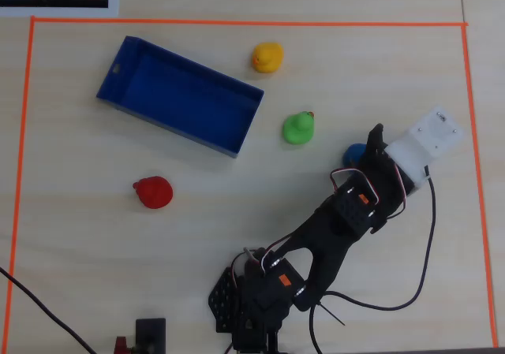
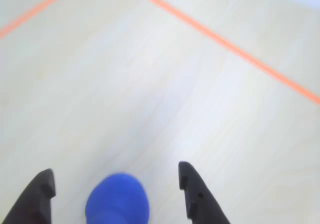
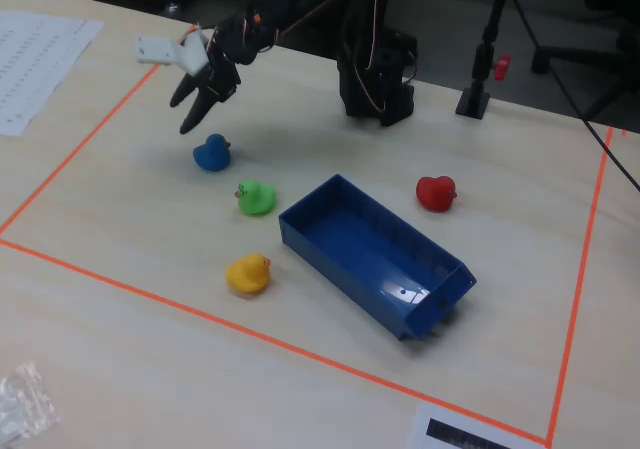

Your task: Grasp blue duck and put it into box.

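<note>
The blue duck (image 1: 354, 154) sits on the wooden table to the right of the green duck, partly hidden under my arm in the overhead view. It shows in the fixed view (image 3: 212, 153) and, blurred, at the bottom of the wrist view (image 2: 117, 200). My gripper (image 1: 368, 149) is open and empty and hovers just above the duck. In the wrist view the gripper (image 2: 116, 170) has one black finger on each side of the duck. In the fixed view the gripper (image 3: 197, 115) is a little above it. The dark-blue box (image 1: 181, 94) lies empty at the upper left, also seen in the fixed view (image 3: 365, 249).
A green duck (image 1: 298, 127) stands between the blue duck and the box. A yellow duck (image 1: 267, 57) is beyond the box's end and a red duck (image 1: 153, 192) is on its other side. Orange tape (image 1: 237, 23) frames the work area. A printed sheet (image 3: 40, 54) lies outside it.
</note>
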{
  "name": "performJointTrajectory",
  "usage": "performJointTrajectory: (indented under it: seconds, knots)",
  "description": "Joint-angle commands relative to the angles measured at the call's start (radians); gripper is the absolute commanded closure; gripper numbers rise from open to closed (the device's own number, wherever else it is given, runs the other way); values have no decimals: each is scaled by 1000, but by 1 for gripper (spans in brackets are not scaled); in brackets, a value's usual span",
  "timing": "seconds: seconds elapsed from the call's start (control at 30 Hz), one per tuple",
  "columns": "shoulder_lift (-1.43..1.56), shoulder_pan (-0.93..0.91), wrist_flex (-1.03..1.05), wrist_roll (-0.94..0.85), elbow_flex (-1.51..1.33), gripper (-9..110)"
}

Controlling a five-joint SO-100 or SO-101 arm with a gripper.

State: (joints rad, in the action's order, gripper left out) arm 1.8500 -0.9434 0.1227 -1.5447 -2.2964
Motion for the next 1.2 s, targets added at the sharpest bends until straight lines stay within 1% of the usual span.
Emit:
performJointTrajectory:
  seconds: [0.0, 0.1, 0.17, 0.8, 0.87, 0.9, 0.97, 1.07, 1.17]
  knots:
    - [2, 15, -71, -6, -61, 68]
    - [9, 32, -127, -12, -143, 68]
    - [14, 43, -130, -6, -166, 68]
    - [-126, 69, -206, 21, -173, 69]
    - [-135, 74, -201, 18, -176, 74]
    - [-138, 75, -199, 18, -178, 80]
    - [-143, 81, -179, 14, -181, 101]
    - [-138, 89, -141, -2, -190, 101]
    - [-115, 98, -114, 34, -189, 101]
